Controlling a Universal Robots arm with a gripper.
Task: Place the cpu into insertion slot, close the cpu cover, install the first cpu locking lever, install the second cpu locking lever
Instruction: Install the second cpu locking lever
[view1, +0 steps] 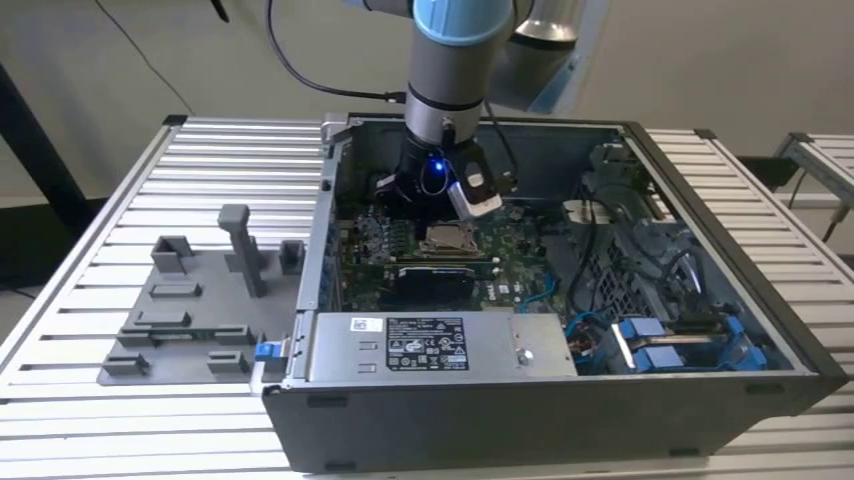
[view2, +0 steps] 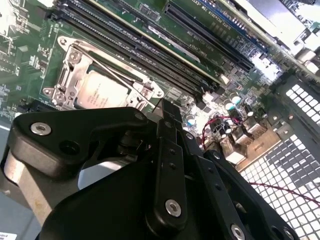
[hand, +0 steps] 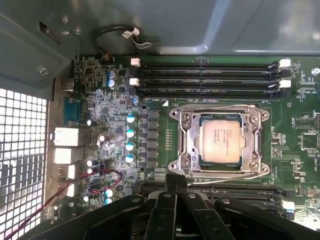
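The arm (view1: 441, 95) is a grey metal tube with a light-blue plastic cap at its joint and a black cable looping down beside it. Near the wrist sit a small glowing blue light (view1: 437, 166) and a white-and-silver camera block (view1: 477, 192). In both wrist views the claw (hand: 172, 186) is matte black linkage plates joined by silver round-headed screws (view2: 173, 207).
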